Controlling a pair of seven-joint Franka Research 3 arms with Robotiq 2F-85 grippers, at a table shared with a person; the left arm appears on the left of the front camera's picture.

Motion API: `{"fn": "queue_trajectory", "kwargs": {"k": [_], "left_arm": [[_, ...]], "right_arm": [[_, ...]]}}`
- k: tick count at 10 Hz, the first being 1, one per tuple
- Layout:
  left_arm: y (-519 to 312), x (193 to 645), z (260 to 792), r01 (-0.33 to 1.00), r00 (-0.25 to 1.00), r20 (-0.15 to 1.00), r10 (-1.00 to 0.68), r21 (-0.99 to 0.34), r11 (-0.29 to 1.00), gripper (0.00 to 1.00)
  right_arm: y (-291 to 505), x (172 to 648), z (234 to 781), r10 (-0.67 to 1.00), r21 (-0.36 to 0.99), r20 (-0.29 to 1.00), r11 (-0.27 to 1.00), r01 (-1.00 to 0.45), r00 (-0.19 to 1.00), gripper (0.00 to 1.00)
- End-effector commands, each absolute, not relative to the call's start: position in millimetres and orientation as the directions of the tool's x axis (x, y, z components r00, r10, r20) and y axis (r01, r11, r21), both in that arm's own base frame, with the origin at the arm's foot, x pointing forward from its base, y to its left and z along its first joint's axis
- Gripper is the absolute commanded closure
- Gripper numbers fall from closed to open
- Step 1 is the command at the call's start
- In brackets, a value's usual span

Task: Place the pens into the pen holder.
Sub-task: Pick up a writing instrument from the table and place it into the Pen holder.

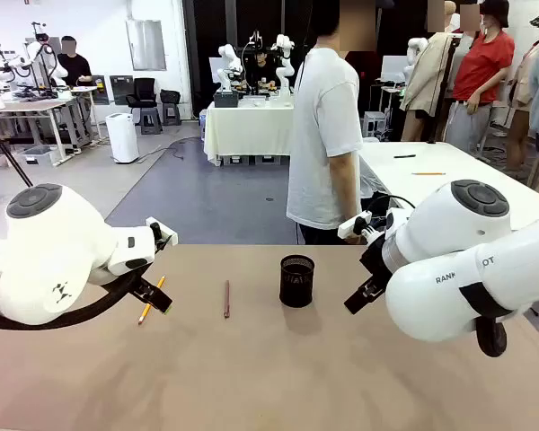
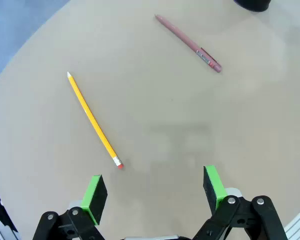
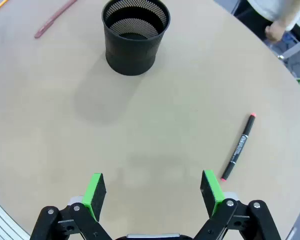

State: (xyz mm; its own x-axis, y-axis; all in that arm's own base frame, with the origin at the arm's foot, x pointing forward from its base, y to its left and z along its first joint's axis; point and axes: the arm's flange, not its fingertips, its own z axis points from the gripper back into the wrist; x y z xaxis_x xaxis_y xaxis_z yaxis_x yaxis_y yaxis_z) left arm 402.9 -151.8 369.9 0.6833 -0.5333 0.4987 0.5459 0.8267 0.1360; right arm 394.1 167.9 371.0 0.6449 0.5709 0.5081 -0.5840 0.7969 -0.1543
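Left end effector [image 2: 154, 192] spread near yellow pen [image 2: 93, 120] | right end effector [image 3: 152, 192] spread beside marker [image 3: 238, 146]; red pen [image 2: 187, 42], empty holder [image 3: 135, 40] between on bench [image 3: 65, 150] | next: square jaws across barrel, pinch mid-length, drop tip-first

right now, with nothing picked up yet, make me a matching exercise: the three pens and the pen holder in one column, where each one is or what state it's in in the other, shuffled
Things
1. yellow pencil
2. red-brown pen
3. black marker
4. pen holder

Places or states
A. standing upright, empty
B. lying flat just ahead of the open left tool
C. lying flat between the yellow pencil and the pen holder
D. lying flat beside the open right tool, on the side away from the other pens

Pairs: 1-B, 2-C, 3-D, 4-A
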Motion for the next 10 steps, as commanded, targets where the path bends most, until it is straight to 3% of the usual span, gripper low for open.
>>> {"fn": "queue_trajectory", "kwargs": {"k": [1, 10], "left_arm": [[-151.8, 402.8, 370.1, 0.546, 0.683, 0.499, -0.533, 0.136, 0.827, 0.0], [-151.8, 402.8, 370.1, 0.546, 0.683, 0.499, -0.533, 0.136, 0.827, 0.0]], "right_arm": [[167.9, 394.1, 371.0, 0.571, -0.154, 0.508, 0.797, -0.584, 0.645, 0.0], [167.9, 394.1, 371.0, 0.571, -0.154, 0.508, 0.797, -0.584, 0.645, 0.0]]}}
